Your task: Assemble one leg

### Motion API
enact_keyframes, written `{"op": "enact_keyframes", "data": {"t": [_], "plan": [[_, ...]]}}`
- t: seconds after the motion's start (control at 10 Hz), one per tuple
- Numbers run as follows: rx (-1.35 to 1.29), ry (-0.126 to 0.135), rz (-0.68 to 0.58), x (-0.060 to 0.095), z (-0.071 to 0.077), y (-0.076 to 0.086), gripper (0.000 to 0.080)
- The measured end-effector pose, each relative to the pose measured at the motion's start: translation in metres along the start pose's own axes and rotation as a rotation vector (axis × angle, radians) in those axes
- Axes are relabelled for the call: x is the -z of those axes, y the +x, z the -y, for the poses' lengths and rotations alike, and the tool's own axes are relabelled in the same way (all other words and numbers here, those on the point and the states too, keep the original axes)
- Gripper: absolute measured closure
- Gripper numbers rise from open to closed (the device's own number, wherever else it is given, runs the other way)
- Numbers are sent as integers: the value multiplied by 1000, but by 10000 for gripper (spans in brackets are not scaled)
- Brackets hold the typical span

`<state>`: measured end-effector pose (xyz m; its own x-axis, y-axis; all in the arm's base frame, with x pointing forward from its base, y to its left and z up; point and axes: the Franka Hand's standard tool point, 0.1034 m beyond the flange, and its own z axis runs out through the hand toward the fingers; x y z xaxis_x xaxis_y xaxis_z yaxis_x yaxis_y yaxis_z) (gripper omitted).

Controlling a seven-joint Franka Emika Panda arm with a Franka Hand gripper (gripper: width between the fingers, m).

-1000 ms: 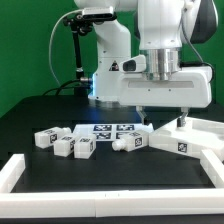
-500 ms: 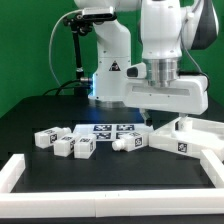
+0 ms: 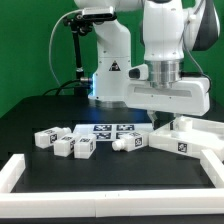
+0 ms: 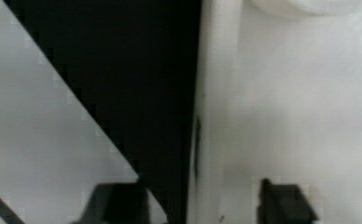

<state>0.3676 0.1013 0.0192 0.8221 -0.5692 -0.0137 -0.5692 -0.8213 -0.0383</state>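
The gripper (image 3: 157, 116) hangs low over the panel (image 3: 195, 132), its fingers (image 4: 276, 200) spread on both sides of the panel's edge, not pinching. The nearest leg (image 3: 131, 143) lies just to the exterior view's left of the gripper and nearer, long axis left-right.

A leg (image 3: 128, 143) is seen lying beside the marker board (image 3: 110, 128), with three more toward the exterior view's left; the gripper (image 3: 153, 118) is held above the white panel (image 3: 195, 138).

leg (image 3: 46, 138) white, black-and-white square tags; table (image 3: 30, 112) black; backdrop (image 3: 25, 50) green; arm (image 3: 165, 30) white
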Motion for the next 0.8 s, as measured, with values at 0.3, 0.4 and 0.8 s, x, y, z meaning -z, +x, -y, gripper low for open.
{"op": "enact_keyframes", "data": {"t": [0.3,0.4,0.8], "plan": [[37,1,7,3,-4,5,747],[43,4,21,8,-2,5,747],[94,74,70,52,-2,41,747]]}}
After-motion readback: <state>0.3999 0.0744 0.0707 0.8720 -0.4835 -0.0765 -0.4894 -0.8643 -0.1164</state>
